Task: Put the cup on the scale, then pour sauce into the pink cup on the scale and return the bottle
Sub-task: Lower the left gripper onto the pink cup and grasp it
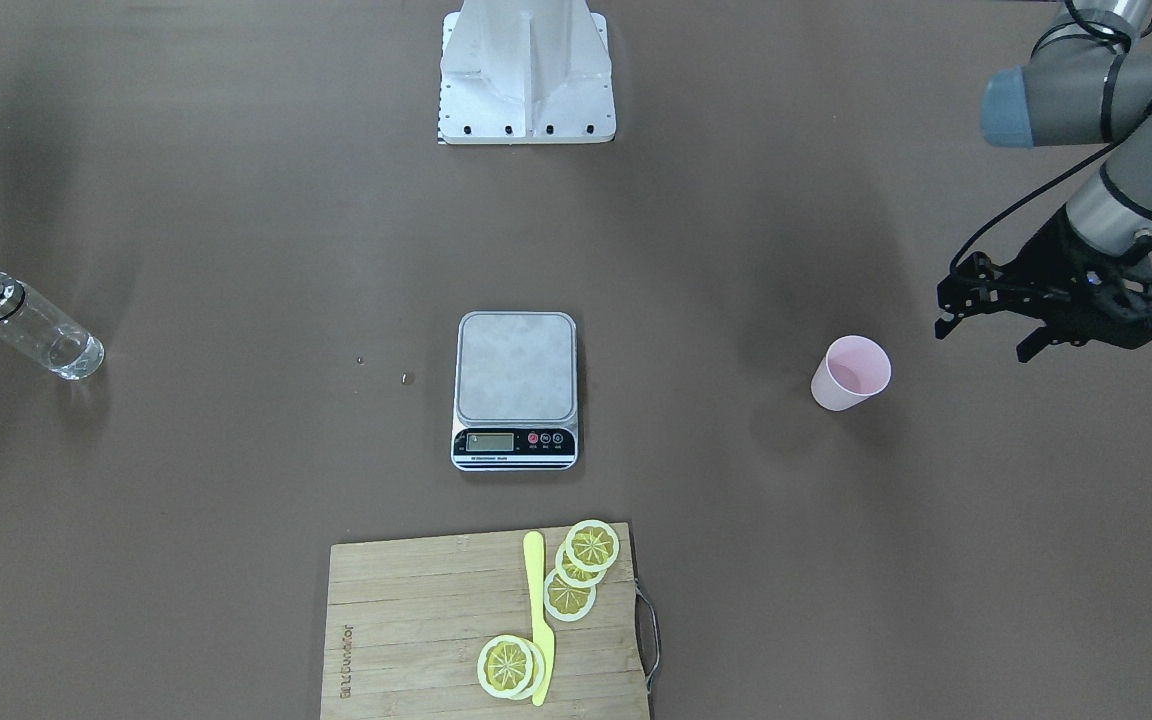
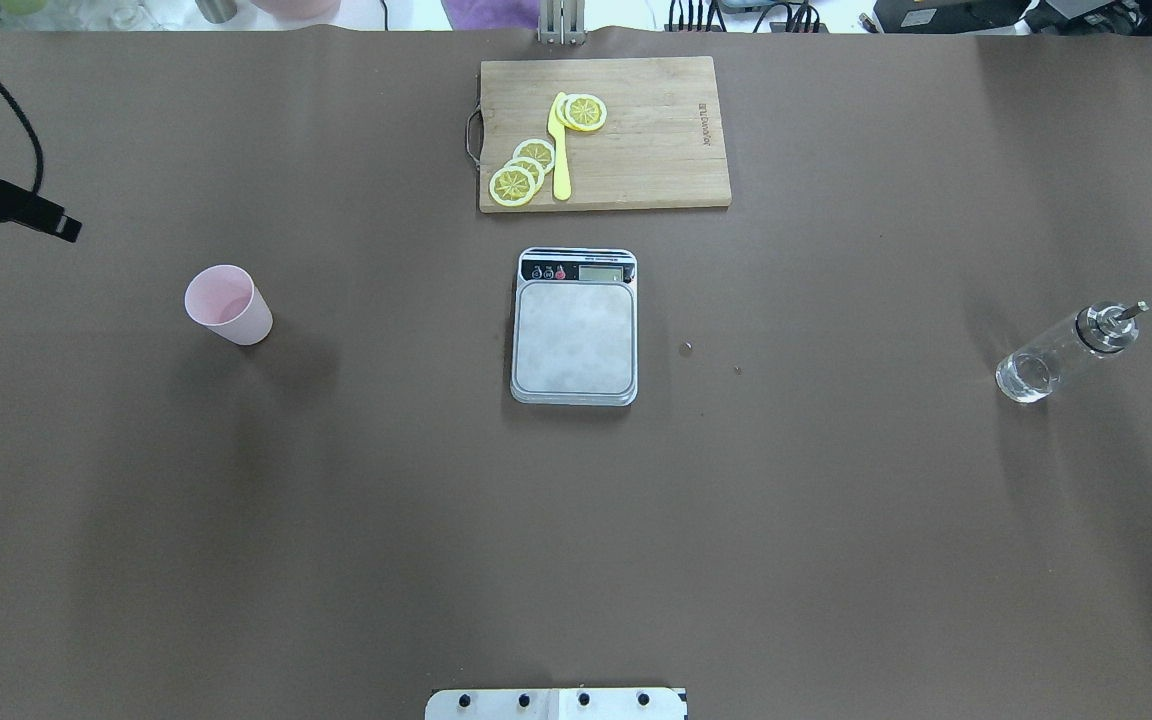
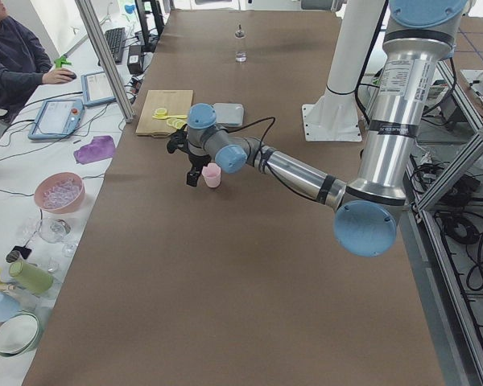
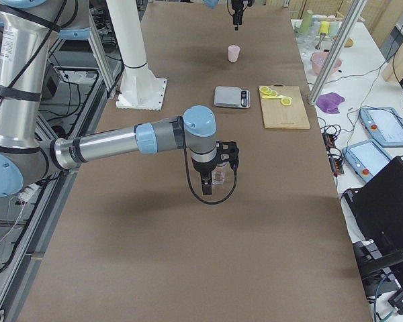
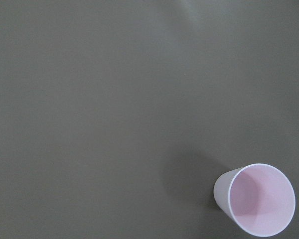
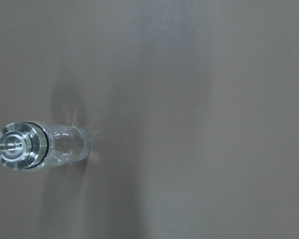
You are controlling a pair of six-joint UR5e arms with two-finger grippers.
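The pink cup (image 1: 851, 373) stands upright and empty on the brown table, on my left side; it also shows in the overhead view (image 2: 228, 305) and at the lower right of the left wrist view (image 5: 256, 204). My left gripper (image 1: 981, 340) hovers above the table beside the cup, apart from it, fingers spread and empty. The scale (image 1: 516, 390) sits at the table's middle with a bare platform. The glass bottle (image 1: 31, 322) with its metal cap stands far on my right side and shows in the right wrist view (image 6: 40, 146). My right gripper (image 4: 211, 182) hangs by the bottle; I cannot tell if it is open.
A wooden cutting board (image 1: 406, 630) with lemon slices (image 1: 576, 570) and a yellow knife (image 1: 539, 620) lies beyond the scale. The robot's white base (image 1: 526, 75) is at the near edge. Two small specks (image 1: 406, 378) lie beside the scale.
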